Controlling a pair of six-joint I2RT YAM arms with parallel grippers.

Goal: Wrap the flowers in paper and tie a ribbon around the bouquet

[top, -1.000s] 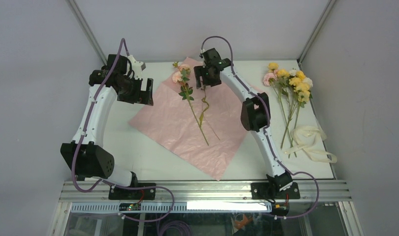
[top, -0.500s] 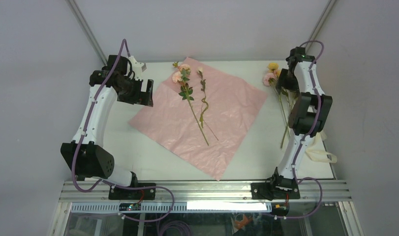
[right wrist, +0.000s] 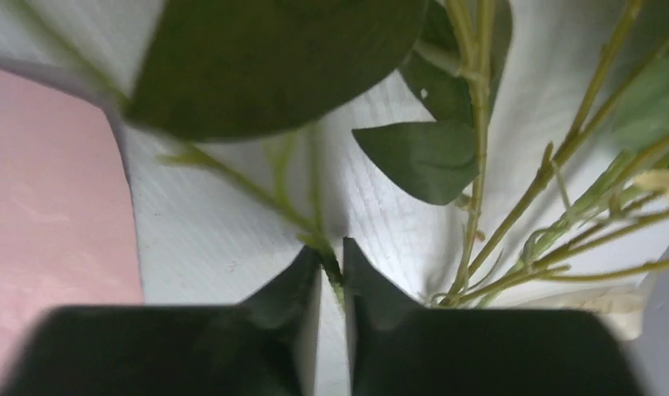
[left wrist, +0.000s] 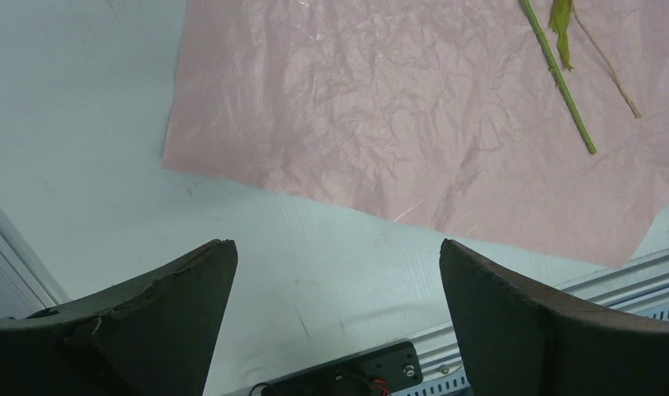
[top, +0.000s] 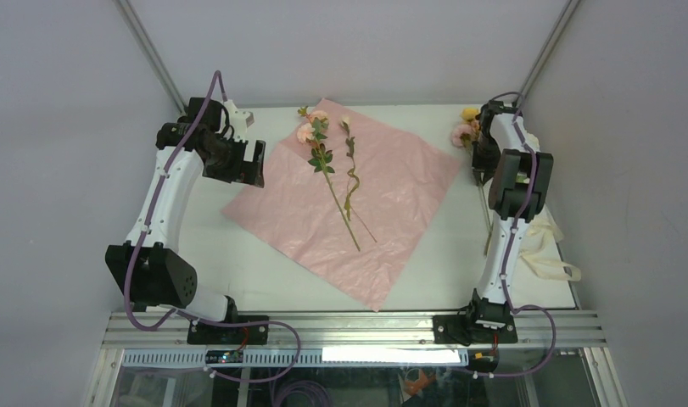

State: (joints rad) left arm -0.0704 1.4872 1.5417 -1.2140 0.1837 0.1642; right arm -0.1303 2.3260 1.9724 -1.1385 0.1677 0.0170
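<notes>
Green stem of the flowers (right wrist: 421,161) pinched in our right end effector (right wrist: 331,260), left end effector (left wrist: 335,247) spread wide beside the paper (left wrist: 397,107)

white table (top: 238,271), grey walls (top: 60,127), likely aluminium rail (top: 349,326)

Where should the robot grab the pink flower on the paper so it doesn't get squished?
Pinch the pink flower by its bare lower stem, below the leaves, coming straight down from above and gripping across the stem. It lies flat on the paper, so nothing fits underneath, and squeezing higher up would probably crush it.
</notes>
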